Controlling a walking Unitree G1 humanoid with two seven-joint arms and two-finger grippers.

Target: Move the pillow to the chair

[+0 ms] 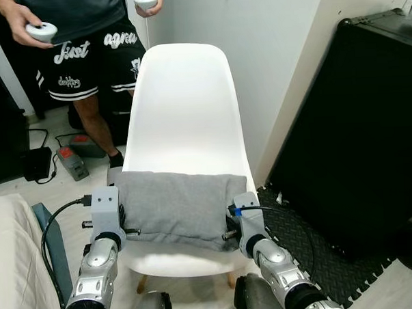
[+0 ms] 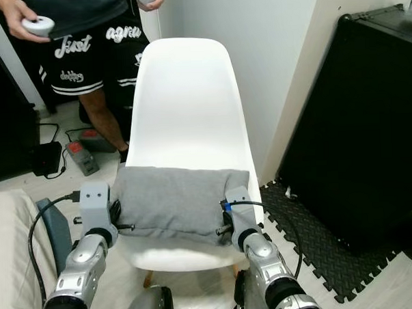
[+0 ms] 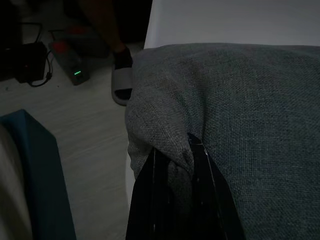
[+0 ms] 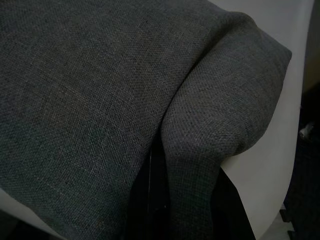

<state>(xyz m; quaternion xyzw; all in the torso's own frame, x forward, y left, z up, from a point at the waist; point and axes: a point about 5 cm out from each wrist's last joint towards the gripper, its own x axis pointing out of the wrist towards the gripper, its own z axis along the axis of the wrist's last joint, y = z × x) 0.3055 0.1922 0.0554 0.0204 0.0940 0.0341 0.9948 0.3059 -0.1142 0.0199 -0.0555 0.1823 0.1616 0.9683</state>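
Resting grey pillow (image 1: pixel 177 207) across front edge of white chair (image 1: pixel 183 107) seat, left gripper (image 3: pixel 176 165) and right gripper (image 4: pixel 172 180) each pinching an end fold to steady placement.

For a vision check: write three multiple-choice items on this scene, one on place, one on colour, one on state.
1. Where is the pillow?
A. on the chair seat
B. on the floor
C. on the black case

2. What colour is the chair?
A. black
B. white
C. blue

3. What are the grippers doing?
A. hanging idle
B. both pinching the pillow's ends
C. only the right one holds it

Key: 1 A, it rests on the seat. 2 B, the shell is white. 3 B, the left gripper and right gripper each have fabric bunched between their fingers.
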